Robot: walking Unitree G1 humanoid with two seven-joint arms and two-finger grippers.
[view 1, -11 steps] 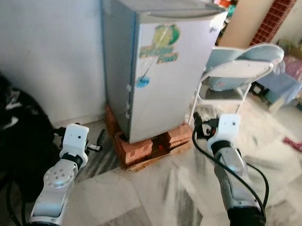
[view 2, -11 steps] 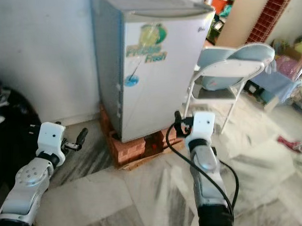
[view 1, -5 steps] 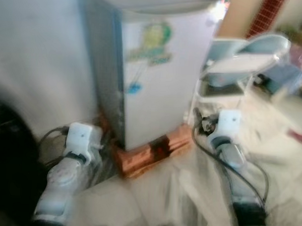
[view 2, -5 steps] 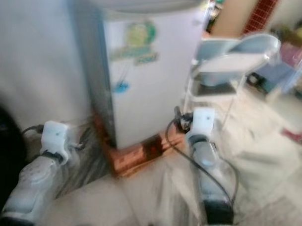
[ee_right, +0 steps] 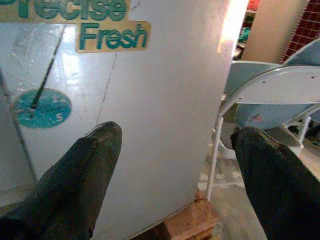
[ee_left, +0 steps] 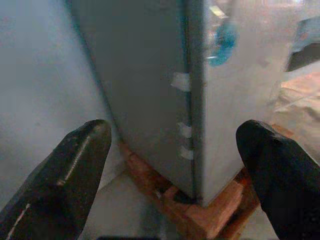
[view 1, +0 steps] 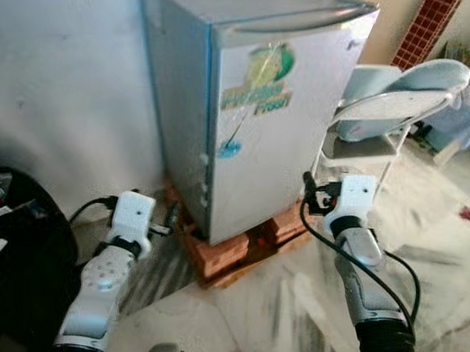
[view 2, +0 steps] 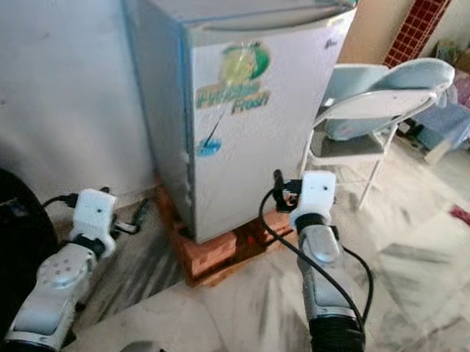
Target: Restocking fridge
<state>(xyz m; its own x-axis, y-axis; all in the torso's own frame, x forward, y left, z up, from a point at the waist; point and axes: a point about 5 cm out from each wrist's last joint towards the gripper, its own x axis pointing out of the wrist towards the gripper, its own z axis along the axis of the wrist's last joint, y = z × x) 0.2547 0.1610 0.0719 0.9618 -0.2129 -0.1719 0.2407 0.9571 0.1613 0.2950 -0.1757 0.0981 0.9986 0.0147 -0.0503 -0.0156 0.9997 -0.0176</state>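
Left eye view showed the fridge (view 1: 253,107), a small silver one, standing upright with its long axis vertical against the pale wall (view 1: 68,77). Its door was shut and faced the robot, turned a little toward the robot's right, with a green and yellow sticker (view 1: 262,76) high on the door and a small round blue sticker (view 1: 228,150) lower down. The fridge rested on a base of red bricks (view 1: 232,253) on the marbled floor (view 1: 292,317).

The left claw (ee_left: 175,150) hung low before the fridge's left front corner, its two black fingers (ee_left: 75,165) spread well apart and holding nothing. The right claw (ee_right: 175,170) sat low before the door's right part, its fingers (ee_right: 85,170) likewise wide apart and empty, near the brick base.

Just beside the fridge on the robot's right stood a pale blue folding chair (view 1: 400,104) with white legs. A dark black heap (view 1: 15,269) lay on the floor at the robot's far left.
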